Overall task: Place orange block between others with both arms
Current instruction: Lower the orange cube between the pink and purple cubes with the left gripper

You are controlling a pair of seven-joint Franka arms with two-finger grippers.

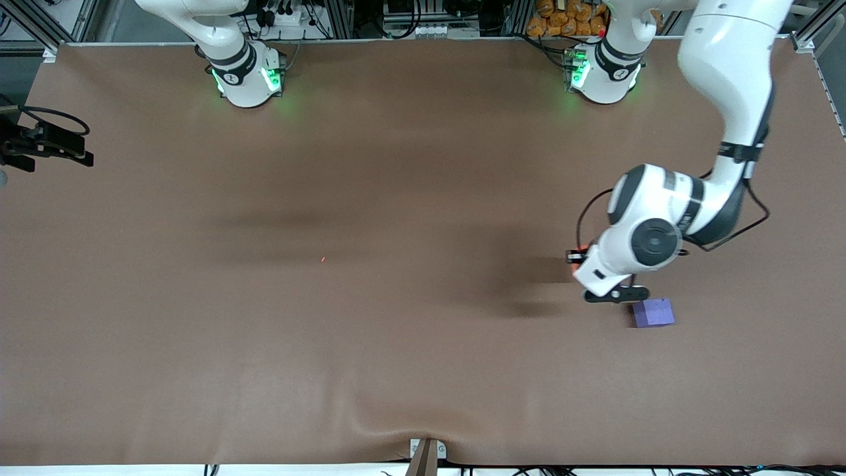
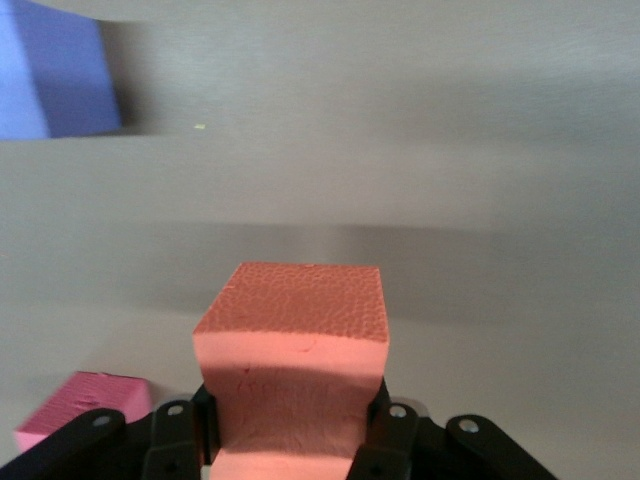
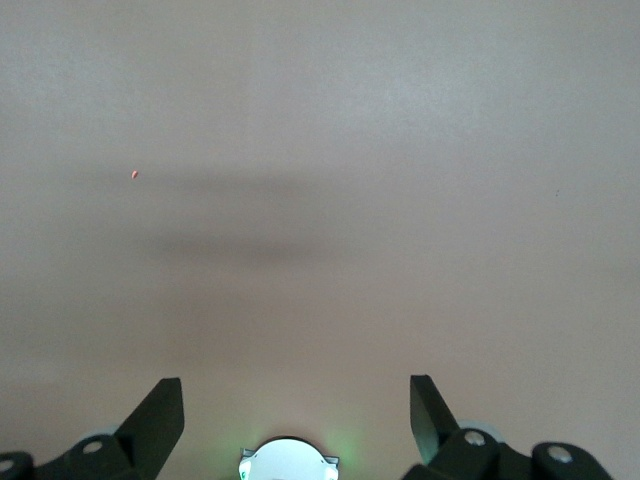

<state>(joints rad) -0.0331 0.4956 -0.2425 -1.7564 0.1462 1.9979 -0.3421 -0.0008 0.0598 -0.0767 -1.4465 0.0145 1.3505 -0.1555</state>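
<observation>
In the left wrist view my left gripper [image 2: 290,425] is shut on the orange block [image 2: 292,330], its black fingers [image 2: 385,425] pressing two opposite sides. Seen from the front, that gripper [image 1: 576,256] is low over the table toward the left arm's end, and only a sliver of the orange block [image 1: 581,249] shows under the wrist. The purple cube [image 1: 653,312] [image 2: 55,80] lies on the table a little nearer the front camera. The pinkish-red cube [image 2: 85,400] lies close beside the gripper and is hidden under the arm in the front view. My right gripper [image 3: 293,390] is open and empty, high over the right arm's side of the table.
Brown cloth [image 1: 370,330] covers the whole table, with a fold at its front edge [image 1: 426,433]. A tiny red speck [image 1: 322,259] lies mid-table. My black right gripper with its cable [image 1: 46,142] sticks in at the right arm's end. Both arm bases [image 1: 246,76] stand along the back edge.
</observation>
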